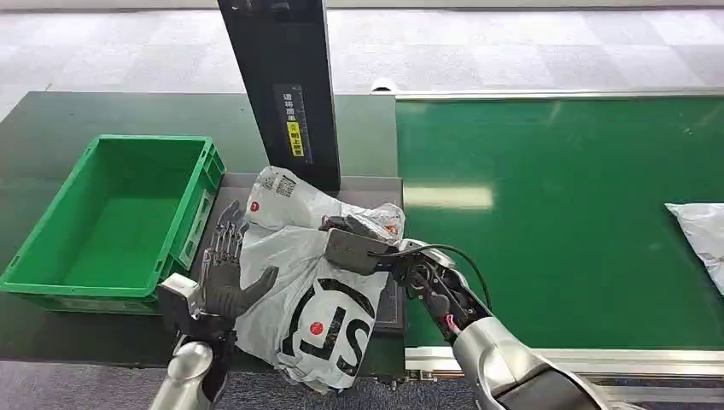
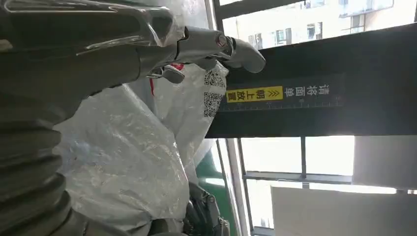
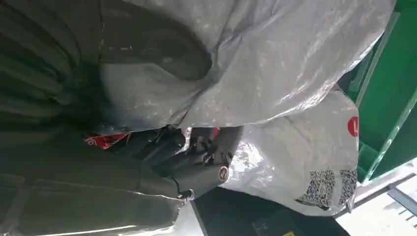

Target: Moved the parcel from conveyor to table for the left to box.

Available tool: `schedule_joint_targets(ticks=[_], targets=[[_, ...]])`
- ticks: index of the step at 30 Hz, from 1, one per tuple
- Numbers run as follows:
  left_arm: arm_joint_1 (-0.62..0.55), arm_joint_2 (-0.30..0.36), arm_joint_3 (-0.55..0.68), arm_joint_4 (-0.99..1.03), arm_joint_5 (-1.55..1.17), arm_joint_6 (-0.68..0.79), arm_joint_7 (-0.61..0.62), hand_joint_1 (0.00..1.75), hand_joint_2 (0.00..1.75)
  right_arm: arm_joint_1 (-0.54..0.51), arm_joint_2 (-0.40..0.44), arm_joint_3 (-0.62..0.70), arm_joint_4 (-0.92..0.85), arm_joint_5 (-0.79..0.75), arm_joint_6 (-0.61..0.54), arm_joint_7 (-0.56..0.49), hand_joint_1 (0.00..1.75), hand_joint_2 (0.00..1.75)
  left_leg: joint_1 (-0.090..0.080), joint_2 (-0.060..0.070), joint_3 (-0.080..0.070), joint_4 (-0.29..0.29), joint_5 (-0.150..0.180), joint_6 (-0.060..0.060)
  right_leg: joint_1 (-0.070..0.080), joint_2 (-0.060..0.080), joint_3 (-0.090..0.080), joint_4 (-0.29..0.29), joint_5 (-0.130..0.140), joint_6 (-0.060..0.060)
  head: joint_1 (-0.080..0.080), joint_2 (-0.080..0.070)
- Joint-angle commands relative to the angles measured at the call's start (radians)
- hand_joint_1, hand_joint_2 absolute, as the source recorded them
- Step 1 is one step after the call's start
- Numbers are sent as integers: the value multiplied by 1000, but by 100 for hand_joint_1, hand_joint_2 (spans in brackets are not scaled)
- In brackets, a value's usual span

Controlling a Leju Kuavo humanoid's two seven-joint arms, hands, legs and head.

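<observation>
Grey plastic parcel (image 1: 294, 265) sits on the dark table (image 1: 51, 137) between green box (image 1: 119, 213) and conveyor (image 1: 555, 213); right hand (image 1: 363, 243) clutches its top, left hand (image 1: 224, 269) spread against its side. Left wrist: fingers (image 2: 236, 49) extended past the parcel (image 2: 123, 152). Right wrist: fingers (image 3: 196, 162) curled into the plastic (image 3: 275, 59).

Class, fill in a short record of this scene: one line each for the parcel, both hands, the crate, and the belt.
parcel: grey plastic mail bag, crumpled, on the dark plate by the black post
right hand: grips the bag's top
left hand: rests against the bag's side, fingers spread
crate: green, empty, left of the bag
belt: green, another grey bag at its far right edge
</observation>
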Motion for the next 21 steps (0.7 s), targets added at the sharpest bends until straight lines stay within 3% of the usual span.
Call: schedule_joint_targets(ticks=[1,2,3,9,12,15,16,21], targets=[[-39,28,-32,76,6,-1,6,0,175,-64,16,-1,119,-6,-3,-1,45,175,0,-1,2,-1,0,0,0,0,2,-1,0,-1,0,0],[-39,28,-32,76,6,-1,6,0,175,-64,16,-1,119,-6,-3,-1,45,175,0,-1,1,0,0,0,0,-1,1,0,0,0,0,0],[-39,28,-32,76,6,-1,6,0,175,-64,16,-1,119,-6,-3,-1,0,175,0,-1,0,0,0,0,0,-1,0,0,0,0,0,0],[-28,23,-29,64,9,3,7,0,175,-35,-1,-63,64,-70,-116,-35,0,175,0,-1,0,-1,0,0,0,-1,1,0,0,0,0,0],[-40,16,-30,73,10,2,7,0,175,0,-14,-157,-7,-190,-100,-116,0,175,0,-3,1,-1,0,1,0,-2,3,-1,0,0,0,0],[-54,16,-27,87,10,13,5,0,175,45,-44,-170,-116,-228,-115,-142,0,175,0,-3,0,0,1,0,0,-3,1,-1,0,0,0,0],[-48,20,-22,82,11,16,4,0,175,62,-48,-171,-158,-238,-119,-151,0,0,0,-5,1,0,1,1,0,-4,2,-1,-1,0,0,0],[0,24,-11,43,16,21,1,0,175,148,-54,-193,-335,-299,-157,-171,0,0,0,-1,1,-1,0,0,0,-1,1,-1,0,0,0,0]])
